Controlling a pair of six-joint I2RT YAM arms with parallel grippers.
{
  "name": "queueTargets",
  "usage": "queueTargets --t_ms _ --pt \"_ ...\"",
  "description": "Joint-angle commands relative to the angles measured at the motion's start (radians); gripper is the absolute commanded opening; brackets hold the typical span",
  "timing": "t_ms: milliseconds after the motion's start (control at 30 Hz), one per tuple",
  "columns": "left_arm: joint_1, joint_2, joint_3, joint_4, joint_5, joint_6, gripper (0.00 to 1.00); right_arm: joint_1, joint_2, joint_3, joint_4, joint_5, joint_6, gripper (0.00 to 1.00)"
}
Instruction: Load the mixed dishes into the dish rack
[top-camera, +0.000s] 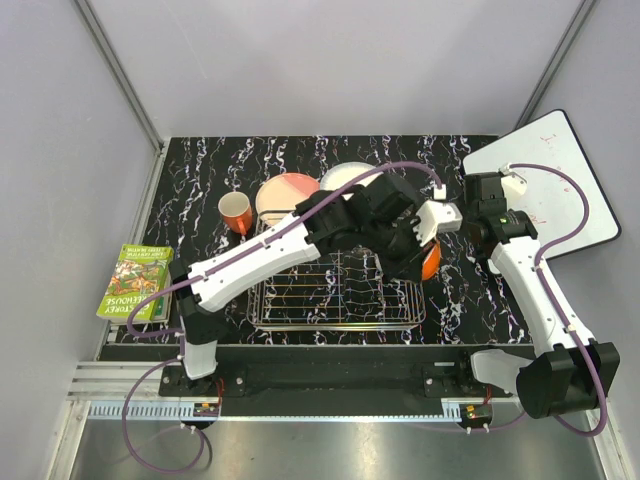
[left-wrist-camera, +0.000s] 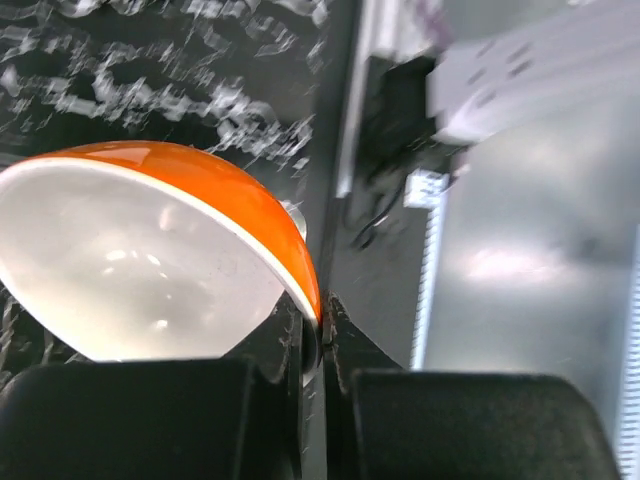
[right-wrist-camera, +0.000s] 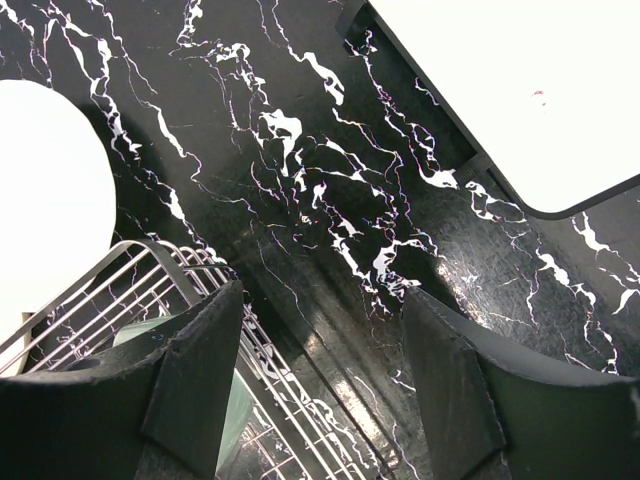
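Note:
My left gripper (left-wrist-camera: 320, 322) is shut on the rim of the orange bowl (left-wrist-camera: 150, 260), which is white inside. It holds the bowl tilted by the right end of the dish rack (top-camera: 335, 292). From above only an orange sliver of the bowl (top-camera: 431, 262) shows past the left gripper (top-camera: 420, 252). My right gripper (right-wrist-camera: 320, 330) is open over bare table beside the rack corner (right-wrist-camera: 150, 265), with nothing between its fingers. Something pale green (right-wrist-camera: 232, 415) lies in the rack behind its left finger. Behind the rack stand the orange mug (top-camera: 236, 211), the pink-and-peach plate (top-camera: 285, 193) and the white plate (top-camera: 345, 177).
A green book (top-camera: 135, 283) lies at the table's left edge. A white board (top-camera: 545, 185) leans at the far right, its corner (right-wrist-camera: 500, 90) in the right wrist view. The left arm reaches across the rack. The white plate (right-wrist-camera: 50, 200) sits left of the right gripper.

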Motion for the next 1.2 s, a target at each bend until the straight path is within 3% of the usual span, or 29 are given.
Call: queueTargets --t_ms 0,167,300,533,700,933,1167 --pt "0.063 0.054 0.1 0.13 0.142 -0.17 0.0 -0.006 -0.015 -0.005 0.03 0.006 -0.015 0.72" --pt "0.097 0.065 0.07 0.223 0.058 -0.32 0.0 -0.006 0.005 0.001 0.028 0.003 -0.02 0.7" --pt "0.175 0.04 0.019 0.366 0.115 -0.591 0.0 -0.006 0.021 0.009 0.019 0.011 -0.025 0.7" --pt "0.153 -0.025 -0.047 0.375 0.173 -0.586 0.0 -0.006 0.027 0.003 0.019 0.025 -0.023 0.69" --pt "0.191 -0.065 -0.245 0.555 0.09 -0.876 0.0 -0.006 0.056 0.009 0.019 -0.006 -0.019 0.69" --pt "0.146 -0.101 -0.386 0.529 0.001 -0.975 0.0 -0.006 0.113 0.037 0.02 -0.03 -0.022 0.7" --pt "0.131 -0.115 -0.483 0.558 0.053 -1.095 0.0 -0.006 0.154 0.06 0.022 -0.055 -0.026 0.69"
